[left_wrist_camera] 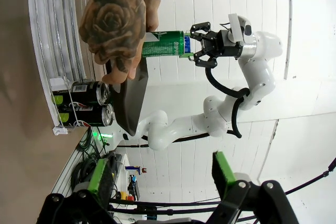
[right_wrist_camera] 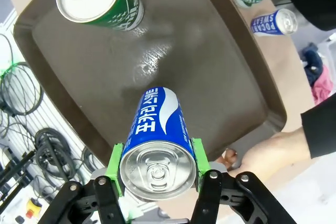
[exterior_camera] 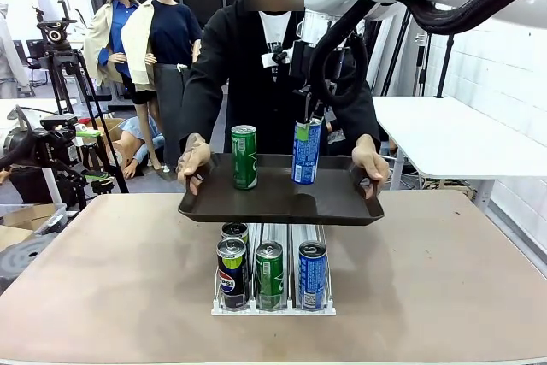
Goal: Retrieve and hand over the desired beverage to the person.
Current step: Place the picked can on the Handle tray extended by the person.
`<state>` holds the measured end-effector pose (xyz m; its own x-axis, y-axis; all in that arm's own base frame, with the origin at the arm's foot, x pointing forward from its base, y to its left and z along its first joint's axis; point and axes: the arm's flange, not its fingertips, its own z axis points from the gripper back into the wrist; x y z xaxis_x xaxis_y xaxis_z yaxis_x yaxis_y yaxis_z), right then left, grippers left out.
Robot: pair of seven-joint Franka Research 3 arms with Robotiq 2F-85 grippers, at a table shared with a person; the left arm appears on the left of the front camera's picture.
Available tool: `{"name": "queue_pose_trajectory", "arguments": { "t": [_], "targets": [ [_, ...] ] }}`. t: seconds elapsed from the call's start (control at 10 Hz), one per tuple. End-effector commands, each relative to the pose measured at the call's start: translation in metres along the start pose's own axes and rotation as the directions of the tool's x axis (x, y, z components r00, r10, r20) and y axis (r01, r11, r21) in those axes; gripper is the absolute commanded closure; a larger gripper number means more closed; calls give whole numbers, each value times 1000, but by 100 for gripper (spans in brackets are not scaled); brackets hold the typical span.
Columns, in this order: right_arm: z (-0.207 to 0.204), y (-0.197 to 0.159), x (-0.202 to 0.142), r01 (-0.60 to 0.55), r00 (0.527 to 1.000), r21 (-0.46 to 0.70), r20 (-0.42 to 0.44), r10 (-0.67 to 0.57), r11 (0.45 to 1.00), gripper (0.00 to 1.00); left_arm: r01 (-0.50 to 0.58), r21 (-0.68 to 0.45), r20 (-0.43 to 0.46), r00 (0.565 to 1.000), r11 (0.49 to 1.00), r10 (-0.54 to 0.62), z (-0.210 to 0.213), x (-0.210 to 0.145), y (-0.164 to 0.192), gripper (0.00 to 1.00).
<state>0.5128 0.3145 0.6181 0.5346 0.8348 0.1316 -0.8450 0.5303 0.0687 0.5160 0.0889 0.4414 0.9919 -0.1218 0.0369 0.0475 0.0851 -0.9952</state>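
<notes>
The handover looks to be at the placing step. In the middle of the front view, the person (exterior_camera: 261, 57) holds a dark brown tray (exterior_camera: 282, 203) in both hands above the table (exterior_camera: 444, 279), and the right gripper (right_wrist_camera: 157, 182) has its green pads clamped on either side of a blue Pocari Sweat can (exterior_camera: 306, 151), near the can's top. That can stands upright at the tray's centre right, apparently on or just above the tray floor (contact cannot be confirmed). A green can (exterior_camera: 244, 156) already stands on the tray to its left, well apart.

Below the tray, the white can rack (exterior_camera: 273, 301) holds more cans.

In the lower part of the left wrist view, the left gripper (left_wrist_camera: 163, 182) has its fingers apart, holding nothing.

Next, judging from this, the right gripper should open once the can is set down, then lift straight up so the can is not tipped.
</notes>
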Motion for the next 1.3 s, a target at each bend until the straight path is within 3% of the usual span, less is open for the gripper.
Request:
{"name": "queue_pose_trajectory", "arguments": {
  "t": [0.0,0.6,0.9,1.0,1.2],
  "targets": [
    [4,-4,0,-25,1000,20,-1,25,999,100,2,12,5,1000,1000,-2,1,0,-1,0],
    [-10,-6,1,-47,999,40,-10,47,998,100,2,12,5,1000,1000,-2,1,0,-1,0],
    [-14,-8,2,-48,999,44,-16,49,998,91,2,12,5,1000,1000,-2,1,0,-1,0],
    [-14,-7,2,-49,999,42,-15,49,998,86,2,12,5,1000,1000,-2,1,0,-1,0],
    [-11,-7,1,-53,999,31,-12,53,998,51,2,12,5,1000,1000,-2,1,0,-1,0]
  ]
}}
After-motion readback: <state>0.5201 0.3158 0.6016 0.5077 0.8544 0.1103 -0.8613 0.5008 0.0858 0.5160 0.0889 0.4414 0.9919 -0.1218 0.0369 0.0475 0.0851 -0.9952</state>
